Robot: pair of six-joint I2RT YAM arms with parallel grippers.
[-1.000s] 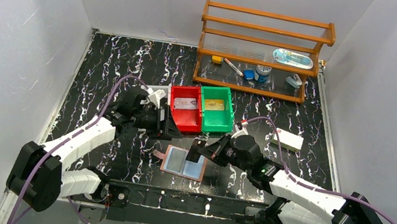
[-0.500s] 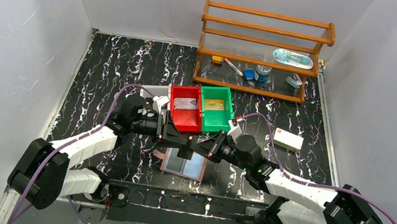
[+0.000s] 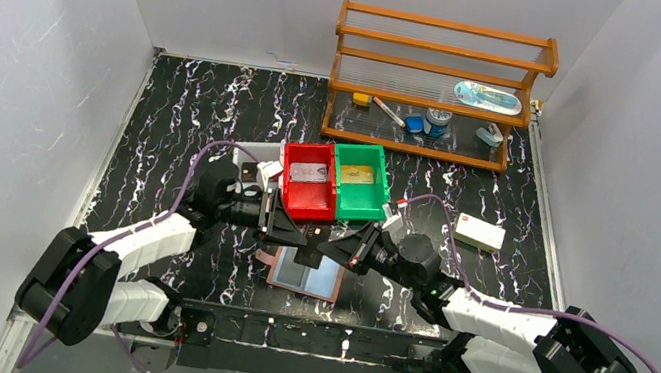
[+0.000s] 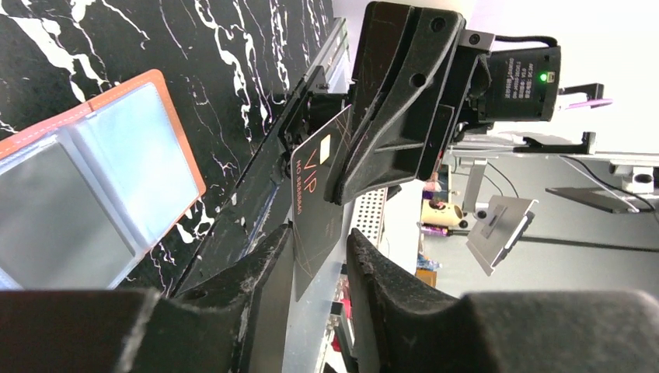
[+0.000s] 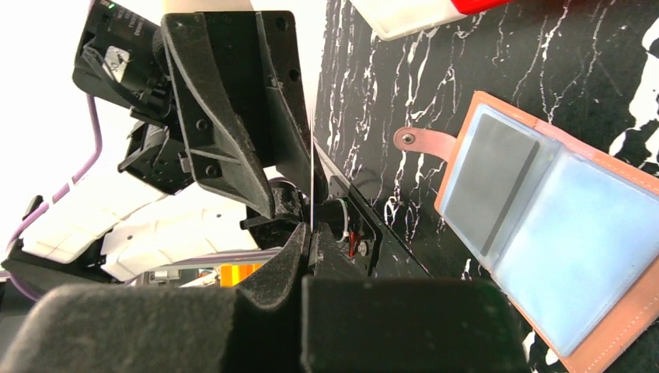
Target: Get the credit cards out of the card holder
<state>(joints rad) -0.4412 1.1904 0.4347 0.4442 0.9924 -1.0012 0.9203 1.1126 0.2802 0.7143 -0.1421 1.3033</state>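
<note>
The card holder [image 3: 307, 274] lies open on the table near the front edge, reddish-brown with two pale clear pockets [image 5: 544, 233], and it also shows in the left wrist view [image 4: 101, 179]. Just above it the two grippers meet. My right gripper [image 5: 311, 229] is shut on a black credit card [image 4: 319, 194] marked VIP, held about flat. My left gripper [image 4: 320, 237] stands around the card's free end. One finger lies against the card and a small gap shows on the other side. From above, the left gripper [image 3: 294, 231] faces the right gripper [image 3: 332, 246].
A red bin [image 3: 303, 204] and a green bin [image 3: 359, 206] stand just behind the grippers, each with a card inside. A white box [image 3: 479, 234] lies at the right. A wooden shelf [image 3: 434, 87] with small items stands at the back.
My right gripper has carried the card left and up from over the card holder to my left gripper. The left jaws have narrowed around the card.
</note>
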